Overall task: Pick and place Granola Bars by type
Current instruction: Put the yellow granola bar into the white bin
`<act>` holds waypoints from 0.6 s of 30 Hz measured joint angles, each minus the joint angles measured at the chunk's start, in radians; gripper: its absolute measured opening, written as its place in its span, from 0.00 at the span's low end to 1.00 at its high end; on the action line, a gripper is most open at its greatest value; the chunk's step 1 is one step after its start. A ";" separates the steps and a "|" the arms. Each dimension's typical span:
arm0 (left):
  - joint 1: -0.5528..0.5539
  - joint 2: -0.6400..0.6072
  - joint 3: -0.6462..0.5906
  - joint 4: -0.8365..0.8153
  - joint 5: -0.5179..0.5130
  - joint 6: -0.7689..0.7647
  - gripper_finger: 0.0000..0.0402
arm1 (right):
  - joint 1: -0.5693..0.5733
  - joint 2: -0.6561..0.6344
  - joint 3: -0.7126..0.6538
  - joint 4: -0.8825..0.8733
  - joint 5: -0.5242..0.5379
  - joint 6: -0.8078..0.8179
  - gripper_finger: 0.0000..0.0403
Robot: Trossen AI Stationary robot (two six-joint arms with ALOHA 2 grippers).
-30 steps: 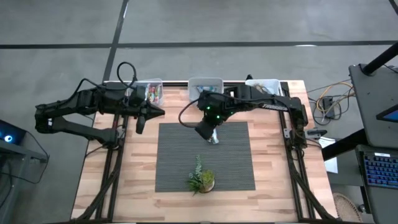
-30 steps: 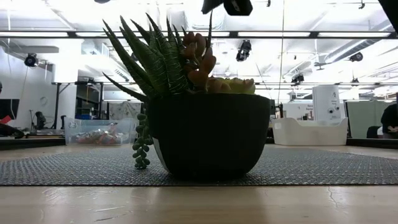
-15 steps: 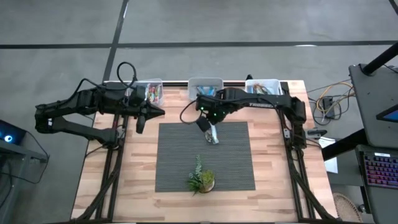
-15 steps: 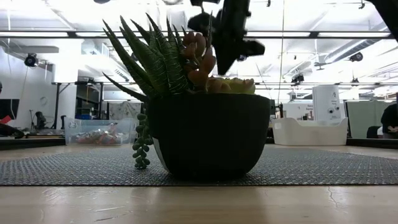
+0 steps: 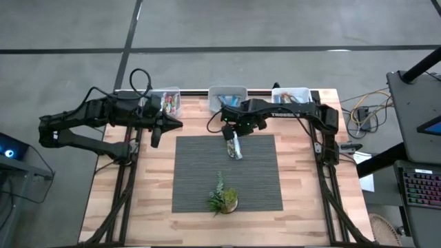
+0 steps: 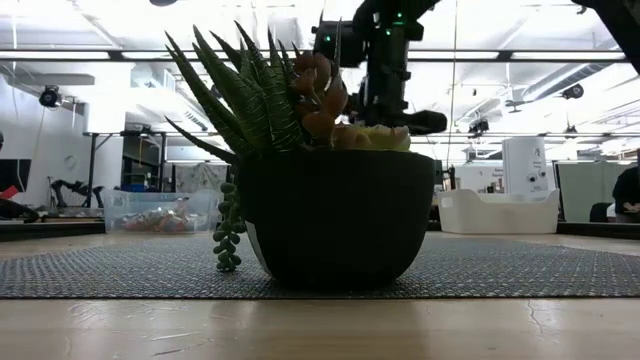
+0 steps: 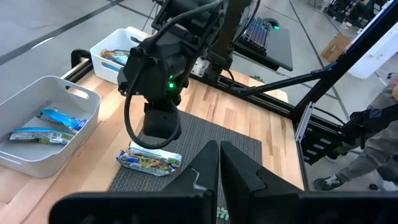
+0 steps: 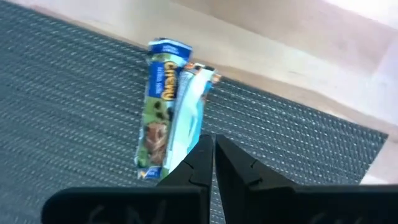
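Two granola bars lie side by side on the dark mat [image 5: 207,179] near its far edge: a blue-and-green wrapper [image 8: 158,115] and a light blue-and-white one [image 8: 189,112], also seen together from above [image 5: 235,147] and in the left wrist view [image 7: 149,160]. My right gripper [image 8: 208,140] points down over their far end [image 5: 231,136], fingers shut. My left gripper [image 5: 178,125] [image 7: 219,146] is shut and waits above the table's far left part. More bars lie in the bins at the far edge. My right gripper comes from above, pointing down, at the end of the light blue-and-white bar [image 8: 186,146]. Its fingers are still well above the bar. Both bars lie flat on the mat.
Three bins line the far edge: the left one [image 5: 169,102] holds colourful bars, the middle one [image 5: 227,95] [image 7: 43,124] blue bars, and the right one [image 5: 293,95] [image 7: 118,56] a few. A potted plant [image 5: 224,200] [image 6: 320,190] stands on the mat's near part.
My right gripper has come down toward the bars and turned about. The bars now show more fully on the mat and have stayed where they were.
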 joint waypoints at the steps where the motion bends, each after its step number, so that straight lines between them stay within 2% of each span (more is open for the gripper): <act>1: 0.000 0.000 0.000 0.000 0.000 0.000 0.00 | -0.001 0.000 -0.009 0.003 0.000 0.013 0.02; 18: 0.000 0.000 0.000 0.000 0.000 -0.058 0.00 | -0.002 -0.001 -0.048 0.110 -0.018 0.110 0.02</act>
